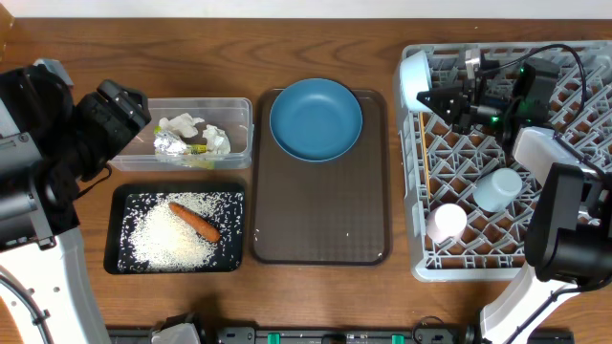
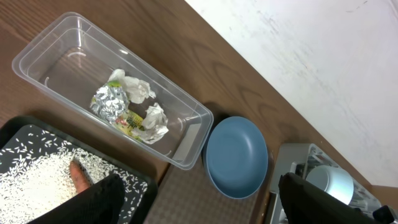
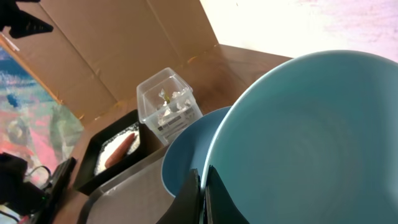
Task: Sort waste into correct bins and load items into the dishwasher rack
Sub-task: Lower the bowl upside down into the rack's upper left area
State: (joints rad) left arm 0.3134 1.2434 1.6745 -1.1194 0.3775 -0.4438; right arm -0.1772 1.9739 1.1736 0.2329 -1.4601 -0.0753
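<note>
My right gripper (image 1: pixel 429 96) (image 3: pixel 202 186) is shut on the rim of the white bowl (image 1: pixel 413 75), whose light blue inside (image 3: pixel 311 137) fills the right wrist view. The bowl stands on edge at the far left corner of the grey dishwasher rack (image 1: pixel 574 143). A light blue cup (image 1: pixel 497 188) and a pale pink cup (image 1: pixel 446 222) sit in the rack, and thin chopsticks (image 1: pixel 418 153) lie along its left side. The blue plate (image 1: pixel 316 118) (image 2: pixel 236 155) rests on the brown tray (image 1: pixel 320 220). My left gripper (image 1: pixel 129 115) (image 2: pixel 199 205) hangs open and empty near the clear tub (image 1: pixel 239 107).
The clear tub (image 2: pixel 43 56) holds crumpled white paper (image 2: pixel 134 87) and a silver wrapper (image 2: pixel 109 102). The black tray (image 1: pixel 120 229) in front of it holds rice (image 1: pixel 167 234) and a carrot (image 1: pixel 195 221). A cardboard panel (image 3: pixel 112 43) stands beyond the table.
</note>
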